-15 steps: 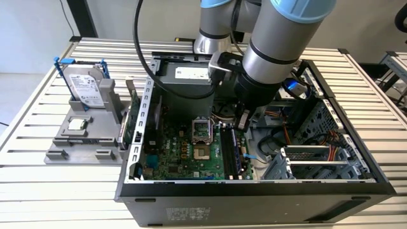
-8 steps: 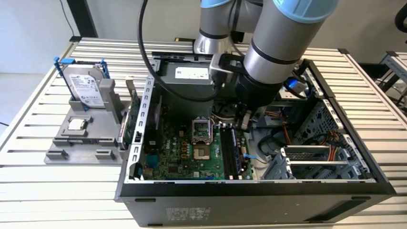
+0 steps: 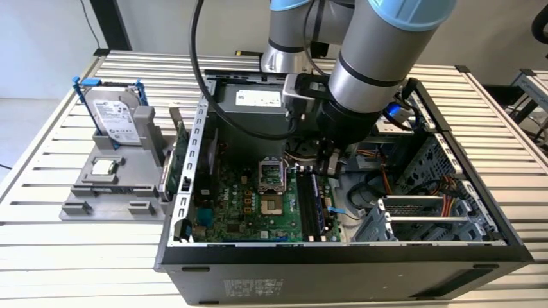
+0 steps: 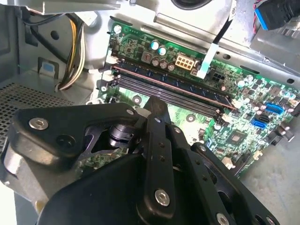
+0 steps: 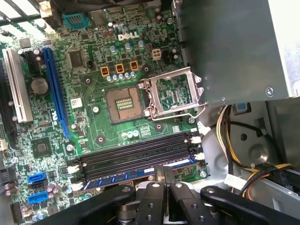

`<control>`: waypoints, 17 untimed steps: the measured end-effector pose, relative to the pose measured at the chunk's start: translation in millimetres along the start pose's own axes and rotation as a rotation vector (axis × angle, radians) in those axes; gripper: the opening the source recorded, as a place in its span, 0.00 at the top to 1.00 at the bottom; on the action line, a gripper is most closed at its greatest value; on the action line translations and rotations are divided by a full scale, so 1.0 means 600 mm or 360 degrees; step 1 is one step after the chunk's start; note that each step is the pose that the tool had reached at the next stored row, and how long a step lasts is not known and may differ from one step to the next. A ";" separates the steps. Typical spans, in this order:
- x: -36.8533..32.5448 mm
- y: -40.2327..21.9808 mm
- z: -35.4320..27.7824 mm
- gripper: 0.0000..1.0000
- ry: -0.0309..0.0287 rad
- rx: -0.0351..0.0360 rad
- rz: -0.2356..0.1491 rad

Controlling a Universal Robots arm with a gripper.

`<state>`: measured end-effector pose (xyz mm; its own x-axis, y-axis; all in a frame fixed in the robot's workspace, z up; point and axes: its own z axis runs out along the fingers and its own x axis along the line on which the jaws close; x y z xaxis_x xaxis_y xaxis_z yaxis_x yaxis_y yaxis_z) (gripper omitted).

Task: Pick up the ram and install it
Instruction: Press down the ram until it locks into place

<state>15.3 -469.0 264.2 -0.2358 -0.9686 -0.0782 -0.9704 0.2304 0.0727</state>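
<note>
The ram (image 3: 315, 199) is a slim dark stick with blue labels. It stands lengthwise in one of the motherboard's (image 3: 248, 199) black slots, and it shows in both wrist views (image 4: 187, 89) (image 5: 122, 179). My gripper (image 3: 330, 165) reaches down inside the open computer case, over the far half of the slots. Its black fingers (image 5: 157, 174) are shut, pressed side by side, with nothing visible between them. The tips (image 4: 157, 104) hang right over the slot row. I cannot tell whether they touch the stick.
The open CPU socket (image 5: 124, 103) lies beside the slots. The power supply (image 3: 256, 99) and yellow cables (image 5: 229, 136) crowd the case's far end. Outside the case, on the exterior view's left, are a hard drive (image 3: 115, 115), a green expansion card (image 3: 176, 160) and a grey fixture (image 3: 111, 186).
</note>
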 end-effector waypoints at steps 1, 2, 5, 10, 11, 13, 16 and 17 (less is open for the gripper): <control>0.000 0.000 0.000 1.00 0.00002 0.0000 -0.0003; 0.000 0.000 0.000 1.00 0.00004 0.0000 -0.0005; 0.000 0.000 0.000 1.00 0.00008 -0.0001 -0.0009; 0.000 0.000 0.000 1.00 0.00008 -0.0001 -0.0010; 0.000 0.000 0.000 1.00 0.00009 -0.0001 -0.0010; 0.000 0.000 0.000 1.00 0.00008 -0.0001 -0.0011; 0.000 0.000 0.000 1.00 0.00017 -0.0001 -0.0025; 0.000 0.000 0.000 1.00 0.00024 -0.0001 -0.0035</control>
<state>15.3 -469.0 263.9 -0.2145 -0.9736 -0.0782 -0.9752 0.2091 0.0719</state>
